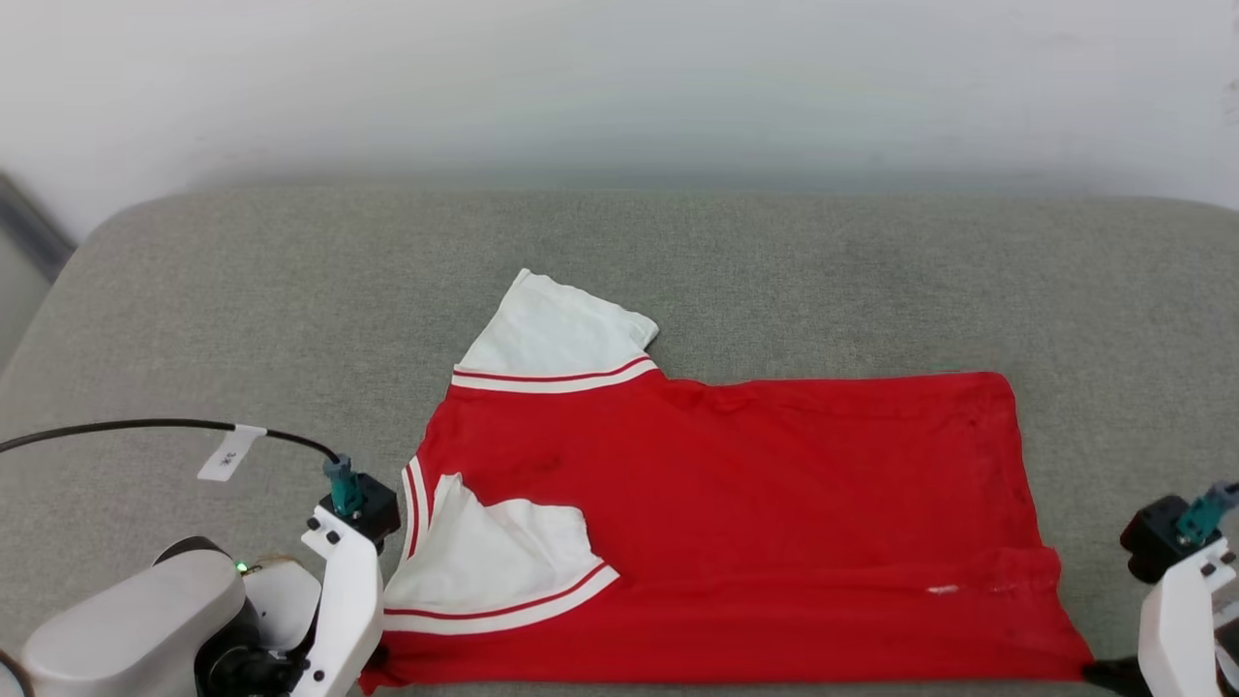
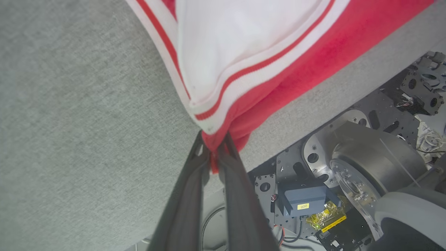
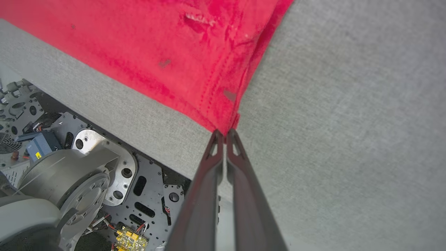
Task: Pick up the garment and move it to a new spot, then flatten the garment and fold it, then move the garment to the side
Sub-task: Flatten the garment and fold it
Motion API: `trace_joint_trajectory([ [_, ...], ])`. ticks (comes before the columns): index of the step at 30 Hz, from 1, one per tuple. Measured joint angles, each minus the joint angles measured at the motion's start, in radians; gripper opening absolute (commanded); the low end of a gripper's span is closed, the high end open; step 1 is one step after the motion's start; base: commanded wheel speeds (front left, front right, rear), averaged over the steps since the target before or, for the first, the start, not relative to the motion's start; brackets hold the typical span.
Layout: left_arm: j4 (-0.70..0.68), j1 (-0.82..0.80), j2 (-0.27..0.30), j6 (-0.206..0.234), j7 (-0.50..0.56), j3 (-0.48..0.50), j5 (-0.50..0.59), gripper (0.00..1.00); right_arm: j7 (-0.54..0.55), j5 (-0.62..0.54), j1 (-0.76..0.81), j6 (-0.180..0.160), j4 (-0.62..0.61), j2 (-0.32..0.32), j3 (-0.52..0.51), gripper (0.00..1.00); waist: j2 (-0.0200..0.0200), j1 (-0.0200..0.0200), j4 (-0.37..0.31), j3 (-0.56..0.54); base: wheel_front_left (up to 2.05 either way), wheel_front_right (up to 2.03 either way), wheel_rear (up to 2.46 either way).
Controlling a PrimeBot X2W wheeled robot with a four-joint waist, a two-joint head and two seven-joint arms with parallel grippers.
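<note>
The garment (image 1: 726,503) is a red shirt with white sleeves and red-white trim, spread on the grey cushion with its hem to the right. One sleeve lies folded over its near left part. My left gripper (image 1: 376,663) sits at the garment's near left corner. In the left wrist view my left gripper (image 2: 213,148) is shut on a bunched red corner of the garment (image 2: 313,62). My right gripper (image 1: 1103,668) is at the near right corner. In the right wrist view my right gripper (image 3: 225,134) is shut, pinching the very tip of the garment's (image 3: 156,45) hem corner.
The grey cushion (image 1: 290,290) runs wide to both sides and back to a pale wall. Its front edge lies just below the garment. Beyond that edge is the robot's metal base (image 2: 348,174). A black cable with a white tag (image 1: 230,453) arcs over the left arm.
</note>
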Motion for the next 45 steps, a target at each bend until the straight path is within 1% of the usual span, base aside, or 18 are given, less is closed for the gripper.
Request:
trace_joint_trajectory([
  [3,0.013,0.009,-0.001,0.000,-0.003,0.000,0.010,0.00,-0.001,-0.005,0.039,0.000,-0.003,0.002,-0.009,0.00,-0.0001,0.0000,0.000,0.015,0.00,0.00,0.00],
  [7,0.047,0.027,-0.021,0.000,-0.019,-0.001,0.008,0.00,0.005,-0.035,0.057,0.000,0.039,0.039,-0.023,0.00,0.0000,0.0001,-0.003,0.040,0.00,0.00,0.00],
  [8,0.059,0.027,-0.026,0.000,-0.028,0.000,0.011,0.96,0.005,-0.041,0.058,0.000,0.051,0.052,-0.026,0.01,0.0000,0.0001,-0.004,0.045,0.00,0.00,0.00],
  [9,0.068,0.027,-0.032,0.000,-0.036,0.000,0.018,1.00,0.002,-0.047,0.062,0.000,0.060,0.063,-0.033,0.69,0.0000,0.0001,-0.003,0.047,0.00,0.00,0.00],
  [10,0.073,0.026,-0.034,0.000,-0.037,0.000,0.022,1.00,-0.009,-0.051,0.062,0.000,0.066,0.073,-0.044,1.00,0.0000,0.0001,-0.002,0.048,0.00,0.00,0.00],
  [13,0.068,0.007,-0.022,0.000,-0.054,0.005,0.033,1.00,-0.045,-0.078,0.060,0.000,0.048,0.083,-0.077,1.00,0.0000,0.0000,-0.002,0.037,0.00,0.00,0.00],
  [15,0.058,-0.017,-0.010,0.000,-0.070,0.029,0.016,1.00,-0.086,-0.112,0.055,0.000,0.026,0.081,-0.104,1.00,0.0000,0.0001,-0.003,0.027,0.00,0.00,0.00],
  [17,0.047,-0.051,0.005,0.000,-0.096,0.053,0.022,1.00,-0.146,-0.153,0.046,0.000,0.000,0.081,-0.144,1.00,0.0000,0.0001,-0.005,0.018,0.00,0.00,0.00],
  [20,0.057,-0.118,0.021,0.009,-0.187,0.089,0.096,1.00,-0.269,-0.235,0.033,-0.001,-0.038,0.105,-0.229,1.00,0.0000,0.0001,-0.014,0.014,0.00,0.00,0.00],
  [24,0.099,-0.180,0.010,0.032,-0.283,0.134,0.139,1.00,-0.447,-0.366,0.041,-0.001,-0.090,0.196,-0.379,1.00,0.0000,0.0001,-0.029,0.028,0.00,0.00,0.00],
  [27,0.142,-0.231,-0.011,0.034,-0.321,0.159,0.163,1.00,-0.543,-0.480,0.081,0.000,-0.148,0.290,-0.511,1.00,0.0000,0.0001,-0.040,0.051,0.00,0.00,0.00],
  [31,0.199,-0.304,-0.045,0.042,-0.330,0.182,0.174,1.00,-0.633,-0.643,0.168,-0.001,-0.274,0.446,-0.693,1.00,0.0000,0.0001,-0.058,0.095,0.00,0.00,0.00],
  [34,0.230,-0.352,-0.067,0.035,-0.302,0.192,0.164,1.00,-0.672,-0.763,0.252,0.000,-0.383,0.561,-0.782,1.00,0.0000,0.0001,-0.072,0.134,0.00,0.00,0.00],
  [35,0.241,-0.367,-0.076,0.033,-0.291,0.196,0.156,1.00,-0.682,-0.782,0.276,-0.001,-0.412,0.605,-0.811,1.00,0.0000,0.0002,-0.077,0.148,0.00,0.00,0.00],
  [38,0.272,-0.428,-0.096,0.031,-0.249,0.208,0.146,1.00,-0.696,-0.839,0.341,-0.001,-0.488,0.709,-0.866,1.00,0.0000,0.0002,-0.093,0.191,0.00,0.00,0.00],
  [41,0.298,-0.490,-0.115,0.026,-0.169,0.221,0.108,1.00,-0.689,-0.870,0.378,-0.001,-0.533,0.765,-0.871,1.00,0.0000,0.0002,-0.109,0.237,0.00,0.00,0.00],
  [45,0.316,-0.573,-0.128,0.018,-0.015,0.223,0.056,1.00,-0.693,-0.884,0.383,-0.001,-0.560,0.797,-0.874,1.00,0.0000,0.0002,-0.135,0.300,0.00,0.00,0.00],
])
